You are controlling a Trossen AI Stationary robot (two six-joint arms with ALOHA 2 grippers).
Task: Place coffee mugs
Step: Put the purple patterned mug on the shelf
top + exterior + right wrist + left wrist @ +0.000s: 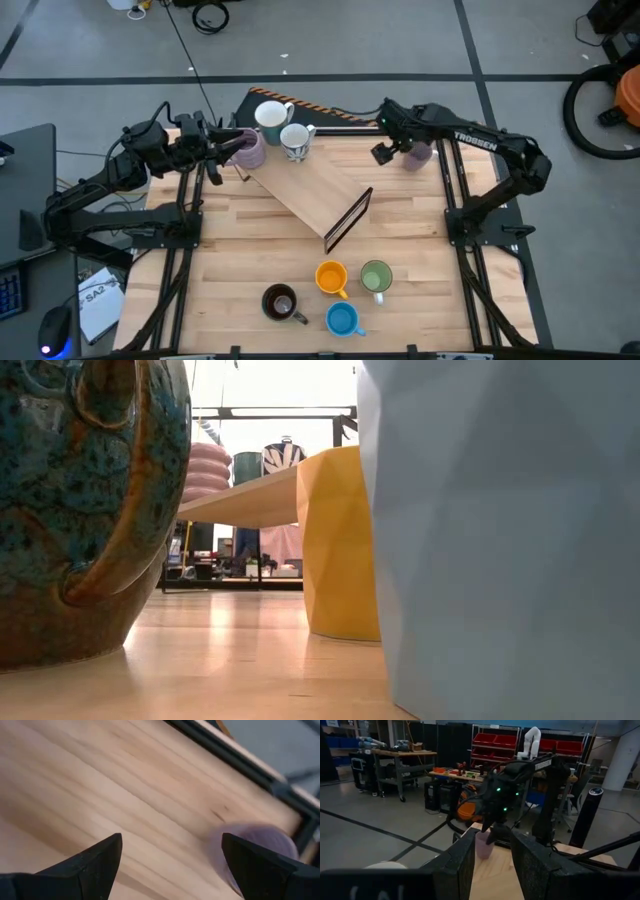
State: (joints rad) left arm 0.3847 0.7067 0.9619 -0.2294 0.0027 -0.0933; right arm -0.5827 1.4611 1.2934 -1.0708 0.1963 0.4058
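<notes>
Three mugs stand on a raised wooden board (310, 195) at the far left: a lilac one (250, 150), a teal one and a white one with a blue pattern. My left gripper (228, 148) hangs level above the lilac mug, open, with wood and another lilac mug farther off showing between its fingers (492, 870). A second lilac mug (418, 152) stands on the table at the far right. My right gripper (385, 152) hangs over its left side, pointing steeply down and open. That mug (255, 845) shows beside one finger, not between the two. Orange (331, 277), green (376, 277), dark brown (279, 301) and blue (342, 319) mugs stand near the front edge.
The board rests tilted on a black support (350, 220) mid-table. In the low view the brown mug (90, 510), orange mug (340, 540) and blue mug (500, 540) fill the foreground. Bare wood lies between the board and the front mugs. Black frame rails (455, 200) line both table sides.
</notes>
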